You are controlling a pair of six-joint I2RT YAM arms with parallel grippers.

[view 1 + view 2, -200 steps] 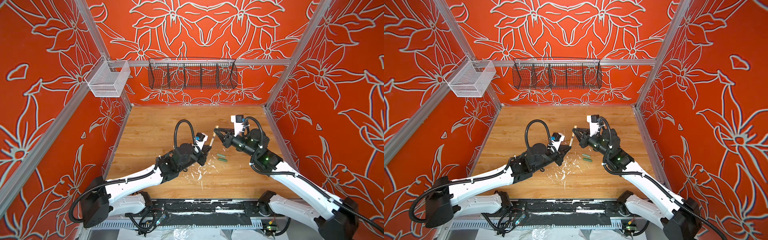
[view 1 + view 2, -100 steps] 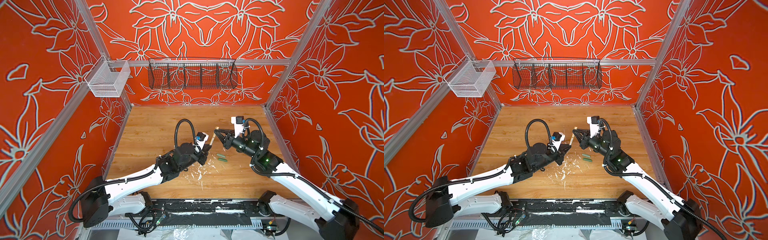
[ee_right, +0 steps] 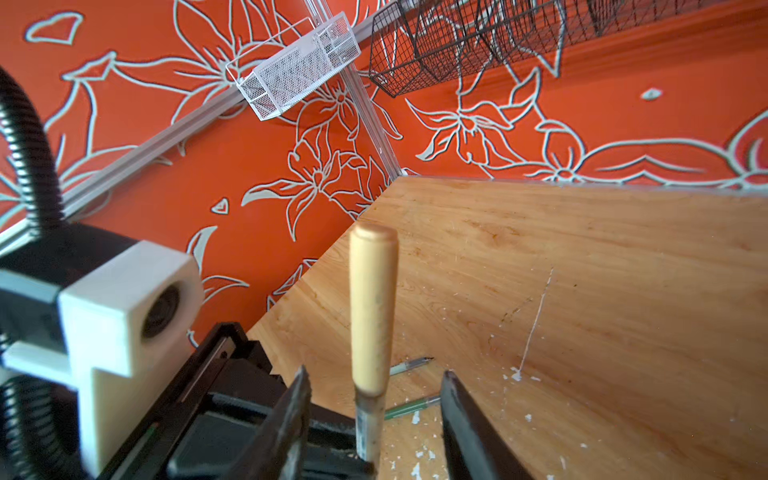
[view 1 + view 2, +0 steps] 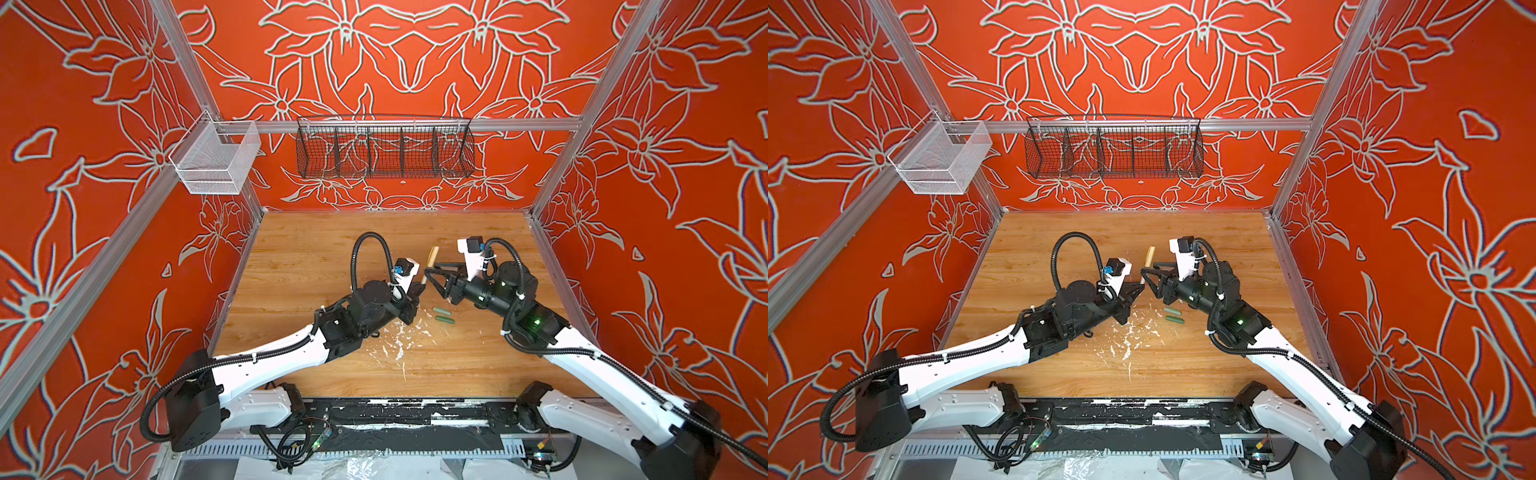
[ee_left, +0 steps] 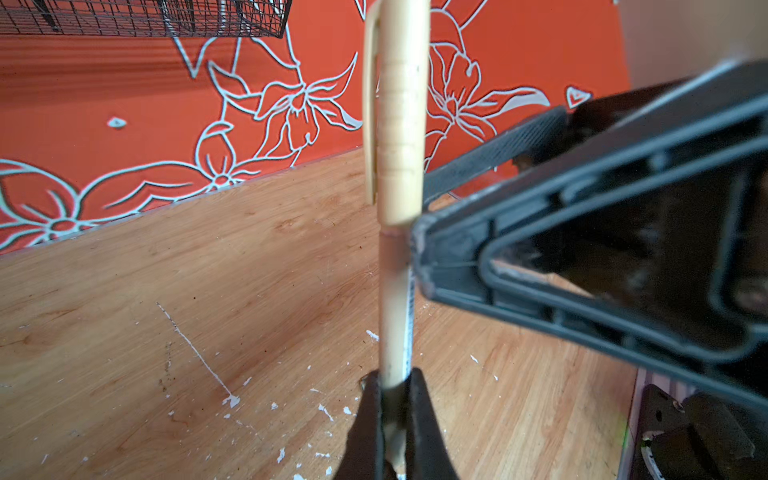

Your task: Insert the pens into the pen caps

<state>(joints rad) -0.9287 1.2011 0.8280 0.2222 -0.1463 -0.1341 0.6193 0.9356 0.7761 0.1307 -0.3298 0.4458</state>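
The left arm's fingers (image 5: 417, 419) are clamped tight on the lower shaft of the thin tan stick pen (image 5: 397, 316), holding it upright above the wooden worktop (image 4: 311, 257). The stubby tan pen cap (image 3: 372, 307) sits over the pen's upper end. The right arm's fingers (image 3: 459, 411) stand parted on either side of the pen below the cap, gripping nothing. Two short green pens (image 4: 439, 310) lie side by side on the worktop near white paint flecks (image 4: 399, 345). The two green pens (image 3: 411, 365) lie flat, visible past the held pen in the right wrist view.
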